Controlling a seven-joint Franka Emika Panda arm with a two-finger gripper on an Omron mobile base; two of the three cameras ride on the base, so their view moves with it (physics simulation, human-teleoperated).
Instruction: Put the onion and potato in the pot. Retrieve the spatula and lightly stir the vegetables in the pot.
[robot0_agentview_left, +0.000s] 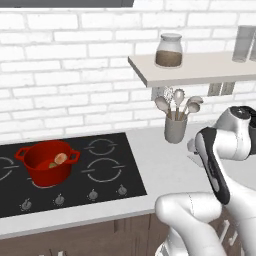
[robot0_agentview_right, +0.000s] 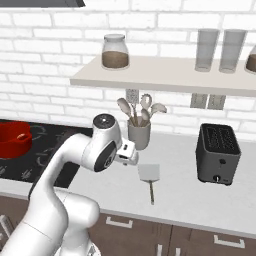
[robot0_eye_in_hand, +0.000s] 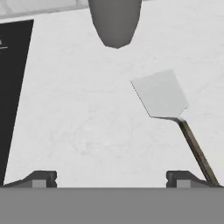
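White-painted brick wall (robot0_agentview_right: 45, 55) behind a pale speckled stone counter (robot0_agentview_right: 190, 192), with a cream floating shelf (robot0_agentview_right: 165, 77) above.

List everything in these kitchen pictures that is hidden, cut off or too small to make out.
- Round bright red cooking pot: cut off by the left edge in the right base view.
- Yellowish-olive potato: in the left base view, only a small dull sliver shows beside the orange-tan onion inside the pot; too small to confirm.
- Claw: only the two dark tips show in the hand view, spread apart.
- Flat pale grey spatula: handle end runs behind the right claw tip.
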